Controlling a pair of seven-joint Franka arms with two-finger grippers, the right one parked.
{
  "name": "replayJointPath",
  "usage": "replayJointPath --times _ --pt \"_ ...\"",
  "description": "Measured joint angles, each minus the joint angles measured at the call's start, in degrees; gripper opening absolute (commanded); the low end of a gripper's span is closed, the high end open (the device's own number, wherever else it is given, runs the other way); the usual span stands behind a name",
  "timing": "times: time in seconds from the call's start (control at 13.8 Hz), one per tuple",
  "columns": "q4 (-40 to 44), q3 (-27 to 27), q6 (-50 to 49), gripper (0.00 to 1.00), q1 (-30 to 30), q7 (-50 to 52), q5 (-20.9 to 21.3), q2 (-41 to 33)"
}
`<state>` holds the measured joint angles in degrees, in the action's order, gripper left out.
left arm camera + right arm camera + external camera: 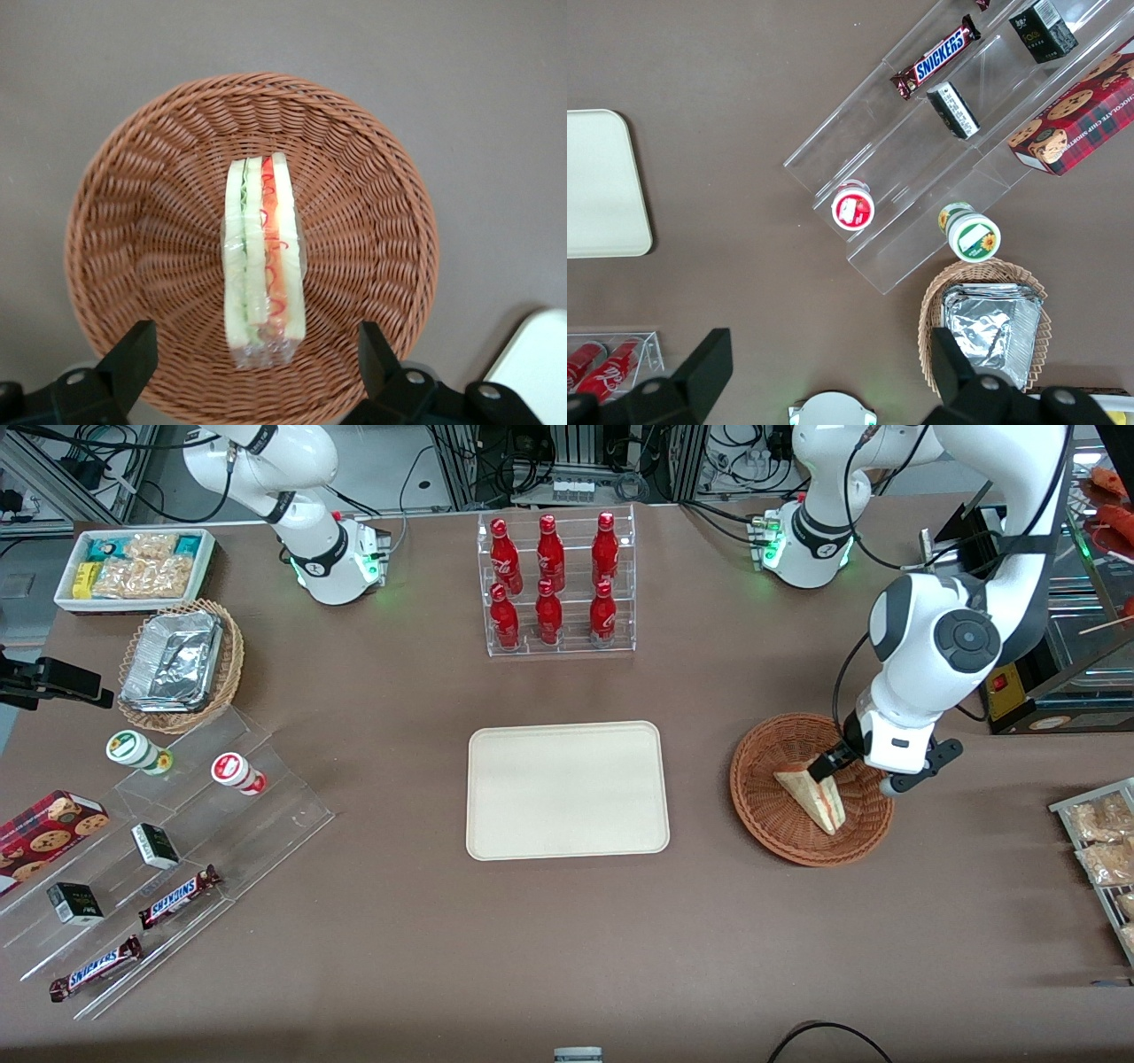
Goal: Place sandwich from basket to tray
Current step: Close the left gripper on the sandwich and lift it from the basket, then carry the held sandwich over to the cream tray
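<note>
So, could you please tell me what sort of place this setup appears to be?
Probably a robotics lab's mock snack counter: a clear rack of red soda bottles, candy bars on clear acrylic steps, and cabling past the table. The left arm's hand hangs open above the wrapped triangular sandwich in the reddish-brown wicker basket.

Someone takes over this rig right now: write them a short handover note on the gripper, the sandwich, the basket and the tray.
Gripper: over the basket, jaws open on either side of the sandwich, holding nothing.
Sandwich: wrapped wedge, lying in the reddish-brown wicker basket, not lifted.
Tray: cream, bare, on the table beside the basket, toward the parked arm's end.
Done: approach only.
Left: close on the sandwich, lift it, carry it over, set it on the tray.
</note>
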<state>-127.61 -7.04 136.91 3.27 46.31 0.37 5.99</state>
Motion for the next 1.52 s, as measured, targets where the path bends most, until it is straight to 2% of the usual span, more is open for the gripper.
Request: replayJointPath --times 0.29,0.73,0.8,0.87,0.94,1.16,1.52 --pt "-0.09 0.00 2.37 1.00 0.65 5.60 0.00 3.60" --pt "-0.13 0.03 4.52 1.00 0.65 6.26 0.00 8.09" --pt "-0.13 0.05 4.98 0.71 0.65 6.26 0.00 8.84" --pt "-0.13 0.10 5.13 0.09 0.65 6.27 0.00 9.37" --pt "-0.13 0.17 5.14 0.00 0.63 6.28 0.00 9.69" --pt "0.70 0.28 3.64 0.00 0.59 6.17 0.04 9.67" --pt "9.64 0.21 -11.27 0.00 0.70 4.30 0.12 8.10"
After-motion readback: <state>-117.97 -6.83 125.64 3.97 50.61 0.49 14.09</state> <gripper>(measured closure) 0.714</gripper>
